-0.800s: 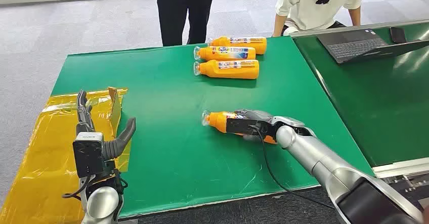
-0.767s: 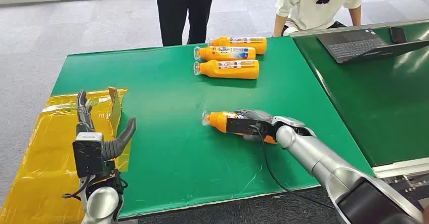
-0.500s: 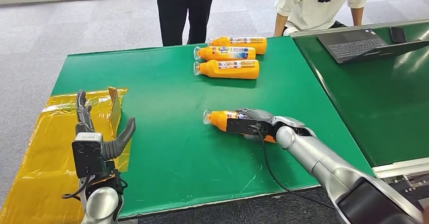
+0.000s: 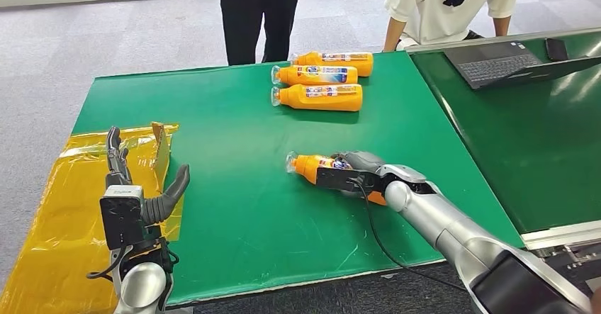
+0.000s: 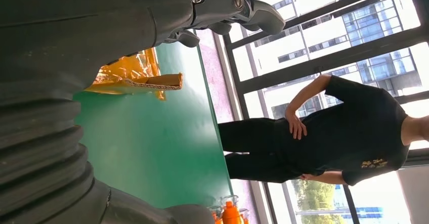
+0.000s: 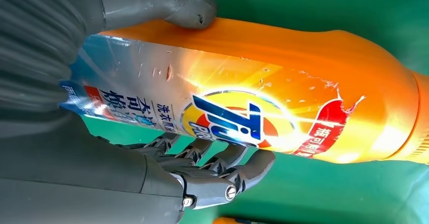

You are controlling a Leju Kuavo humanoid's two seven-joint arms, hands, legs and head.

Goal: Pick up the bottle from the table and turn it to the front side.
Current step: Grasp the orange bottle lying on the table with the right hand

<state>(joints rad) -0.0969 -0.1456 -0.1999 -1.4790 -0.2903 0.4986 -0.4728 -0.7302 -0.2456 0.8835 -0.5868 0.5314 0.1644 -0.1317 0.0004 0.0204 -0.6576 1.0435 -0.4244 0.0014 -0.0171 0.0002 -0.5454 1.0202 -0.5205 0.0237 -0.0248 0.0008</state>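
The robot's right hand (image 4: pixel 352 171) grips an orange detergent bottle (image 4: pixel 314 166) lying sideways mid-way across the green table (image 4: pixel 234 144), while its left hand (image 4: pixel 135 200) is raised, fingers spread and holding nothing.

A grey carpeted floor (image 4: pixel 127 30) stretched beyond the green table (image 4: pixel 234 122), with a second green table (image 4: pixel 553 130) butted against it on the side of the robot's right hand. An open laptop (image 4: pixel 503 60) sat on that second table. Yellow sheeting (image 4: pixel 64 208) covered the end of the green table below the left hand. Tall dark-framed windows (image 5: pixel 324 42) let in bright daylight, with high-rise buildings outside.
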